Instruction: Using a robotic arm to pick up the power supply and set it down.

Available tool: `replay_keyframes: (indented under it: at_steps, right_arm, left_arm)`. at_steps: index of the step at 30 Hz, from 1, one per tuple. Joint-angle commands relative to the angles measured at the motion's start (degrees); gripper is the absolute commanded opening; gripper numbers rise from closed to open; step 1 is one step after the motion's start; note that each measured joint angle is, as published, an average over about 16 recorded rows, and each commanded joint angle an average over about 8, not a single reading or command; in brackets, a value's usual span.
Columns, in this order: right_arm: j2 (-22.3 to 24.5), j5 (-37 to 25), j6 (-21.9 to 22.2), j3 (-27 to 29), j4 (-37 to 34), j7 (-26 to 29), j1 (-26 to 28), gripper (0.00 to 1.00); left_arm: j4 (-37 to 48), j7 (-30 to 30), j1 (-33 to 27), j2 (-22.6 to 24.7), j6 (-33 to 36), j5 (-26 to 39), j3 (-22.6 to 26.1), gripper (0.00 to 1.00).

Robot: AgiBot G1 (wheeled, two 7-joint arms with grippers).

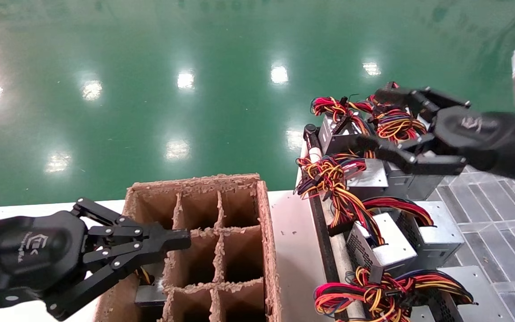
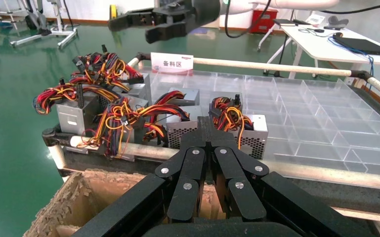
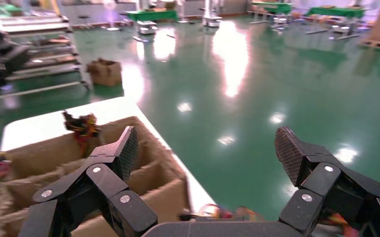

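Glossy green floor fills the far half of the head view, with a white desk (image 1: 286, 232) in front carrying a brown divided cardboard box (image 1: 221, 241). To the right, a rack holds several silver-grey power supplies trailing red, yellow and orange wires. The right gripper (image 1: 385, 125) hangs over the far end of that rack with its fingers spread wide and holding nothing, just above one power supply (image 1: 365, 176) whose wire bundle spills toward the desk. The left gripper (image 1: 181, 239) sits low at the near left, fingers pressed together and empty, its tips over the box. This looks like the approach step; the next move seems to call for lowering the open fingers squarely around the metal case while staying clear of the loose wires. From the left wrist view, the closed left fingers (image 2: 208, 133) point at the rack, where the power supplies (image 2: 212, 131) show honeycomb sides and tangled wires, beside clear tray dividers (image 2: 306, 108); the other arm's gripper (image 2: 153, 22) hovers above. From the right wrist view, the wide-open fingers (image 3: 123, 148) frame green floor and the cardboard box (image 3: 143, 168); no power supply is clearly visible there.
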Motion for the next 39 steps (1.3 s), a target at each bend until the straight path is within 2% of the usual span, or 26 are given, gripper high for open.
replay_keyframes:
  at_steps: [1,3,4,39]
  right_arm:
    - [0.16,-0.94,0.16,2.18,2.37,1.08,-1.67,1.0]
    - [0.32,-1.87,0.31,4.34,4.72,2.15,-3.33,1.0]
    - [0.4,-2.33,0.39,5.42,5.89,2.68,-4.16,1.0]
    - [3.16,-18.43,3.03,42.82,46.58,21.17,-32.87,1.0]
  left_arm:
    - [0.0,0.0,0.0,0.0,0.0,0.0,0.0,0.72]
    - [0.0,0.0,0.0,0.0,0.0,0.0,0.0,0.97]
    - [0.0,0.0,0.0,0.0,0.0,0.0,0.0,1.0]
    - [0.0,0.0,0.0,0.0,0.0,0.0,0.0,1.0]
